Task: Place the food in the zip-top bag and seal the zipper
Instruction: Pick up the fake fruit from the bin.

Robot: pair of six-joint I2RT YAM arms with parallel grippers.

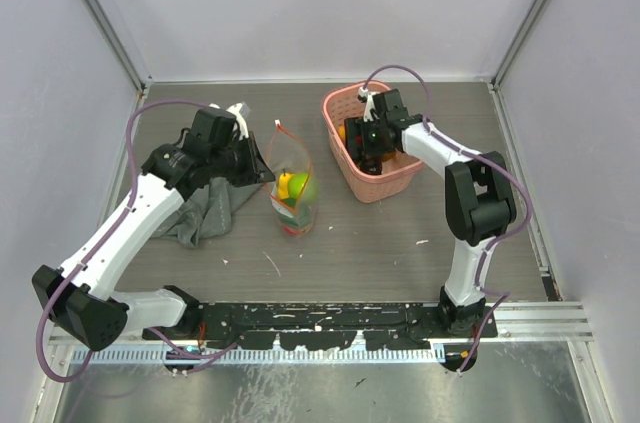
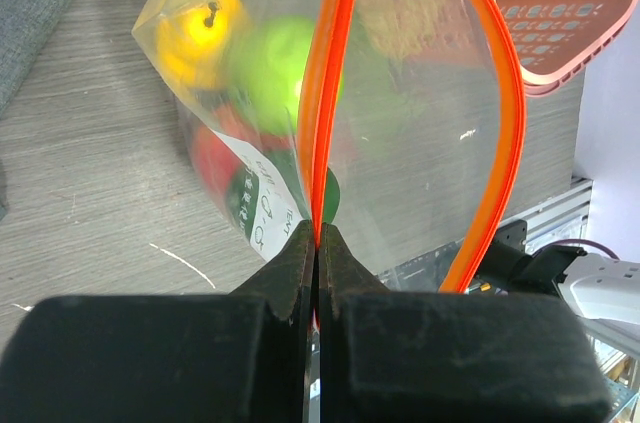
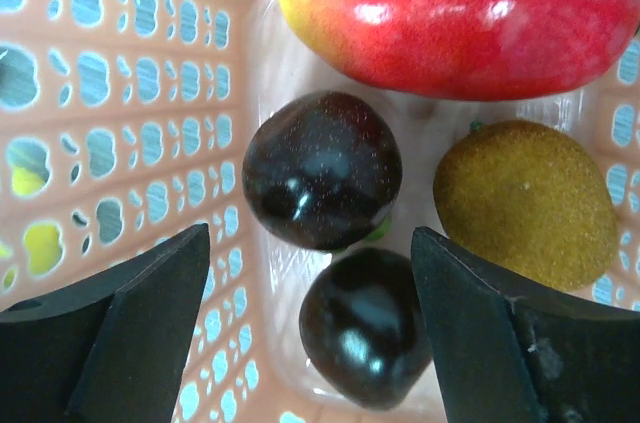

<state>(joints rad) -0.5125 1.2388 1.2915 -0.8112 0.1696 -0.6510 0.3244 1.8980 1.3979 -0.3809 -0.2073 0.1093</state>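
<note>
The clear zip-top bag (image 1: 292, 188) stands mid-table with its mouth held open. It holds a yellow fruit (image 2: 200, 33), a green fruit (image 2: 265, 73) and a red item. My left gripper (image 2: 318, 235) is shut on one side of the red-orange zipper (image 2: 322, 93); the other side (image 2: 500, 123) bows away. My right gripper (image 3: 310, 243) is open inside the pink basket (image 1: 345, 103), its fingers either side of a dark plum (image 3: 365, 338). A second dark plum (image 3: 320, 168), a red-yellow mango (image 3: 455, 8) and a brown kiwi (image 3: 525, 198) lie there too.
A grey cloth (image 1: 205, 208) lies under the left arm, left of the bag. The basket wall (image 3: 120, 123) is close on the right gripper's left side. White enclosure walls ring the table.
</note>
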